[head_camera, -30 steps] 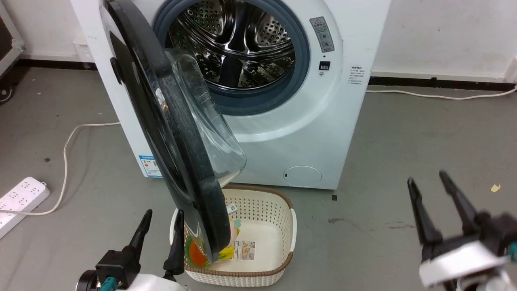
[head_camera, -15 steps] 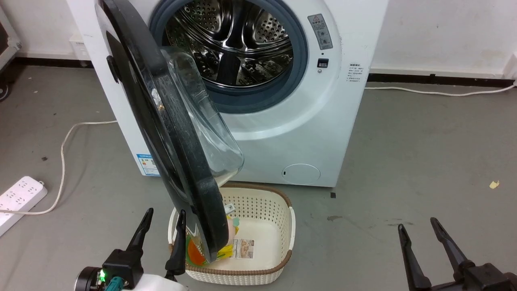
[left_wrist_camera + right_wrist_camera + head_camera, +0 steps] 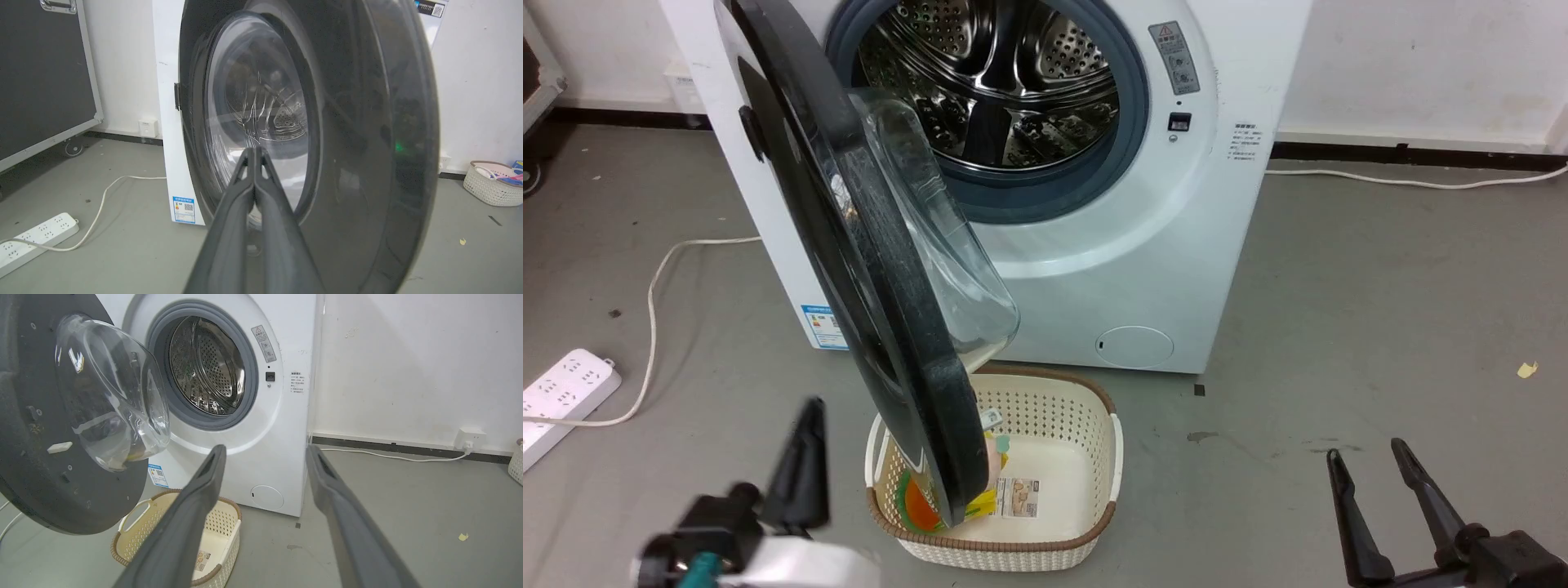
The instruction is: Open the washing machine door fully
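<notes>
Fingers of the left gripper are pressed together on nothing, with their tips aimed at the glossy outer face of the washing machine door close ahead. In the head view the door stands almost edge-on. It is hinged at the left of the washing machine, and its lower rim hangs over a basket. The right gripper, fingers spread, sits well apart, facing the glass-bowl side. The left arm is nearer, but a push from its side would likely close the door.

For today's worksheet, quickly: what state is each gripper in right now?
Left gripper: closed, nothing between its fingers.
Right gripper: open, empty.
</notes>
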### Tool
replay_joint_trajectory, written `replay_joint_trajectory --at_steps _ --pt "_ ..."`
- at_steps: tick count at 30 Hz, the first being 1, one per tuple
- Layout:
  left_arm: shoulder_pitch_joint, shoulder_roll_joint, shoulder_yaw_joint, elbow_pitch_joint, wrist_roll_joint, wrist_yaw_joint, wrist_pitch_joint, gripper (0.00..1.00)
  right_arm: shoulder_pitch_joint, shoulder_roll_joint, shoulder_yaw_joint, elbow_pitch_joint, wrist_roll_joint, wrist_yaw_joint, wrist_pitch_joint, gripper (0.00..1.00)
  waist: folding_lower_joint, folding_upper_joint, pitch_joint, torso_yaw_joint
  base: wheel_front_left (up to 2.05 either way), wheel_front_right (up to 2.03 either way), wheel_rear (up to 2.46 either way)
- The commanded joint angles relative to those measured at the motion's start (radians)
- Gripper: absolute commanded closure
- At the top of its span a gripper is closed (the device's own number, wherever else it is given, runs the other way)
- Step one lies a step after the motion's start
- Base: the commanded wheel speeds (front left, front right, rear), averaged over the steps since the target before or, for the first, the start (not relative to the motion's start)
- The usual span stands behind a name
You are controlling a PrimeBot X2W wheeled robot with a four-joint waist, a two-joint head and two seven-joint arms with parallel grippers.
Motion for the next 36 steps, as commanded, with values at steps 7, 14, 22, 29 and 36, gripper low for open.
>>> replay_joint_trajectory --at_steps 7,14,22,29,36 --pt "-0.122 0.002 0.088 -0.213 -0.040 0.077 -0.006 1.00 -0.013 0.005 0.007 0.008 0.024 0.001 -0.004 0.00 0.0000 0.0000 0.002 0.007 0.00 0.00 0.00" --pt "-0.227 0.008 0.073 -0.348 0.009 0.057 -0.006 1.00 -0.020 0.005 0.013 0.016 0.027 0.001 -0.005 0.00 0.0000 0.0000 0.001 -0.002 0.00 0.00 0.00" --pt "-0.199 0.004 -0.138 -0.328 0.004 0.019 0.157 1.00 -0.022 0.005 0.014 0.023 0.034 0.001 -0.005 0.00 0.0000 0.0000 0.011 -0.014 0.00 0.00 0.00" --pt "-0.121 0.003 -0.304 -0.198 -0.037 0.021 0.284 1.00 -0.032 0.005 0.014 0.029 0.044 0.001 -0.005 0.00 0.0000 0.0000 0.027 -0.015 0.00 0.00 0.00" --pt "-0.103 0.002 -0.336 -0.025 -0.064 0.088 0.291 1.00 -0.048 0.005 0.032 0.041 0.053 0.001 -0.005 0.00 0.0000 0.0000 0.040 -0.018 0.00 0.00 0.00"
